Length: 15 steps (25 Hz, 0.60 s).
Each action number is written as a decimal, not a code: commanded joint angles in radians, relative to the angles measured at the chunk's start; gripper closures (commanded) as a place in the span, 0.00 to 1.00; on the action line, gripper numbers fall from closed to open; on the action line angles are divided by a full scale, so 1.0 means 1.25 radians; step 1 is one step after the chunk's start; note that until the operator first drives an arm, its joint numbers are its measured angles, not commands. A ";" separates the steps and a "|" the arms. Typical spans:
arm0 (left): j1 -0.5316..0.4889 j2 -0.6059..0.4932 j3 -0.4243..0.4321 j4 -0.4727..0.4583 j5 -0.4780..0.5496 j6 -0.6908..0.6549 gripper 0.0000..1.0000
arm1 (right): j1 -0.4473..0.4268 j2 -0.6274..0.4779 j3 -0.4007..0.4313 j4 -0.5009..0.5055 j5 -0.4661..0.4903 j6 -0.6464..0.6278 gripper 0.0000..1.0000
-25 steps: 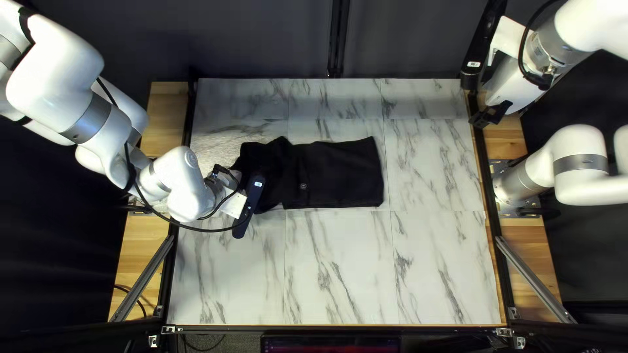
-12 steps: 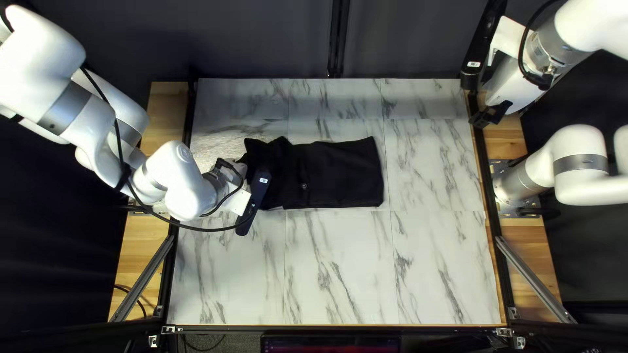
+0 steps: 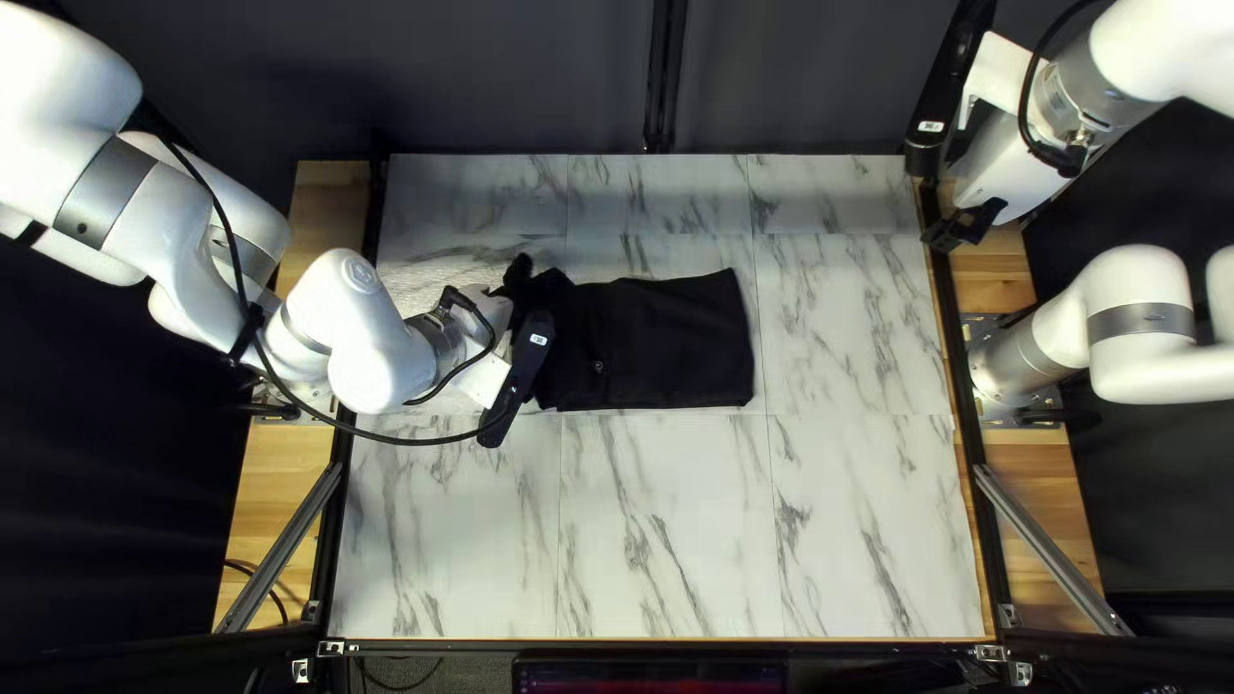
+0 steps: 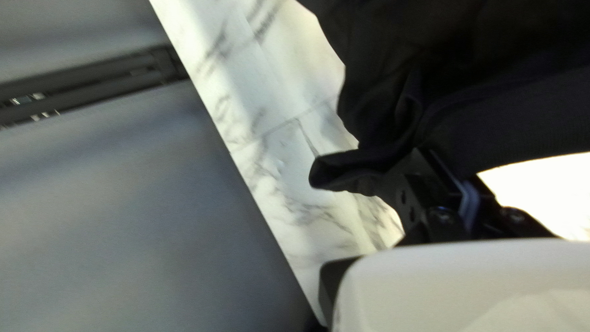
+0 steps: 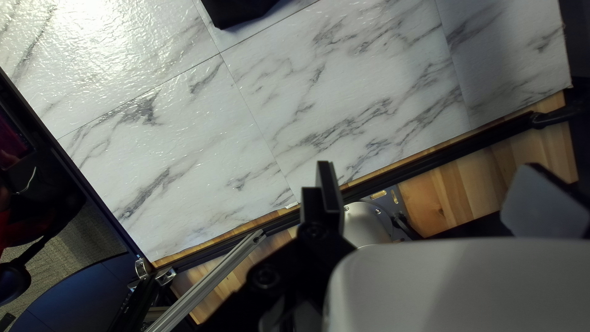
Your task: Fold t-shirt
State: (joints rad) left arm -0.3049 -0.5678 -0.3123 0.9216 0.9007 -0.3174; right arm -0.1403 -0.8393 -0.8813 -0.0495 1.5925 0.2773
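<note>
At the left of the top left view, the left tool is biting down on the left end of the t-shirt, jaws clamped tight on a bunched ridge of black cloth. The left wrist view is showing it clearly, with fabric gathering and draping right at the fingers. That end is standing up off the bench, while the rest of the garment is lying flat as a tidy dark rectangle a little behind the middle of the bench.

This is looking like the last fold: the left end going over onto the right half. To do it well, the pinched end should be riding just high enough to clear the layer beneath, and tracking straight along the shirt's long axis, so the near and far edges are lining up. Any drag and the lower layer is going to be sliding and wrinkling. The letting-go should be waiting until the carried edge is sitting over the right hem.

Over on the right, the right tool is hanging closed and empty above the bench's edge, well apart from the shirt.
</note>
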 commanded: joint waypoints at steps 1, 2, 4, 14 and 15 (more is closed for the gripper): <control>0.022 -0.006 -0.025 0.027 -0.027 0.038 1.00 | 0.000 0.000 0.000 0.000 0.000 0.000 0.00; 0.029 -0.002 -0.031 0.033 -0.035 0.044 1.00 | 0.000 0.000 0.000 0.000 0.000 0.000 0.00; 0.062 0.014 -0.051 0.056 -0.071 0.065 1.00 | 0.000 0.000 0.000 0.000 0.000 0.000 0.00; 0.209 0.134 -0.159 0.129 -0.250 0.133 1.00 | 0.000 0.000 0.000 0.000 0.000 0.000 0.00; 0.218 0.160 -0.185 0.136 -0.267 0.138 1.00 | 0.000 0.000 0.000 0.000 0.000 0.000 0.00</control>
State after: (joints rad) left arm -0.0590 -0.4214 -0.4904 1.0737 0.6118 -0.1633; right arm -0.1403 -0.8393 -0.8813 -0.0495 1.5925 0.2773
